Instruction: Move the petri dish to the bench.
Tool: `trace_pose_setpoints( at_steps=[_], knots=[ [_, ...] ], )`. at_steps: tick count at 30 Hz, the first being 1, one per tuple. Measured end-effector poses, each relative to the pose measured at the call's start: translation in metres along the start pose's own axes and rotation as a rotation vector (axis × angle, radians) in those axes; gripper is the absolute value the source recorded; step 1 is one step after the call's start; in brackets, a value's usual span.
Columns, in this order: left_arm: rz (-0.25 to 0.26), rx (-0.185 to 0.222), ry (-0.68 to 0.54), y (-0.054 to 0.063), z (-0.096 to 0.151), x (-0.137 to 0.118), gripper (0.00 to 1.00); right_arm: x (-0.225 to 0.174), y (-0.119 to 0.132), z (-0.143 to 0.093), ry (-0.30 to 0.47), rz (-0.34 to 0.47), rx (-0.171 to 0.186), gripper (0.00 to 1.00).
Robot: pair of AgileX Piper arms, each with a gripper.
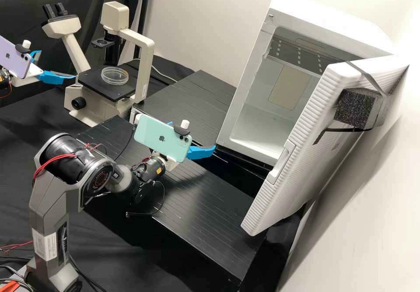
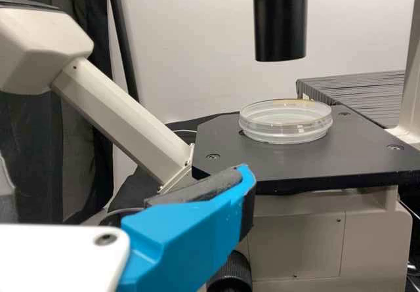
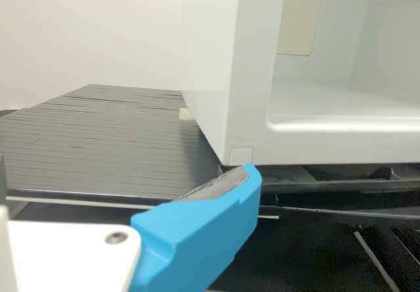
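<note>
The clear round petri dish point(image 1: 114, 76) lies flat on the microscope's black stage point(image 1: 87, 80); in the left wrist view the dish point(image 2: 285, 123) sits on the stage point(image 2: 295, 157) under a black tube. My left gripper point(image 1: 57, 64) is open beside the microscope, apart from the dish; one finger of this gripper point(image 2: 197, 220) shows in the left wrist view. Over the black bench point(image 1: 218, 222), my right gripper point(image 1: 193, 136) stands open in front of the white cabinet, holding nothing. In the right wrist view, one finger of that gripper point(image 3: 203, 220) is near the cabinet's lower corner.
The white cabinet point(image 1: 242, 90) stands at the back right, its door point(image 1: 302, 152) swung open towards the bench. The microscope's arm point(image 1: 142, 71) rises beside the stage and its eyepiece tube point(image 1: 75, 52) slants up behind. A raised black platform point(image 1: 197, 95) adjoins the cabinet.
</note>
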Motion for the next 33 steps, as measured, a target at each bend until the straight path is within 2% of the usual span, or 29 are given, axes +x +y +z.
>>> trace_pose_setpoints(
  at_steps=[10, 14, 16, 23, 28, 33],
  knots=[
    [0.0, 0.0, 0.0, 0.0, 0.0, 0.0, 1.0, -0.002, -0.001, 0.001, 0.0, 0.0, 0.0, 1.0],
    [0.0, 0.0, 0.0, 0.0, 0.0, 0.0, 1.0, -0.02, -0.004, -0.001, 0.003, -0.013, 0.0, 1.0],
    [0.0, 0.0, 0.0, 0.0, 0.0, 0.0, 1.0, -0.033, -0.007, -0.007, 0.033, -0.019, 0.002, 1.0],
    [0.0, 0.0, 0.0, 0.0, 0.0, 0.0, 1.0, -0.059, -0.02, -0.057, 0.231, -0.045, 0.021, 1.0],
    [0.0, 0.0, 0.0, 0.0, 0.0, 0.0, 1.0, -0.065, -0.038, -0.107, 0.395, -0.089, -0.02, 1.0],
    [0.0, 0.0, 0.0, 0.0, 0.0, 0.0, 1.0, -0.059, -0.048, -0.148, 0.477, -0.085, -0.029, 1.0]
  ],
)
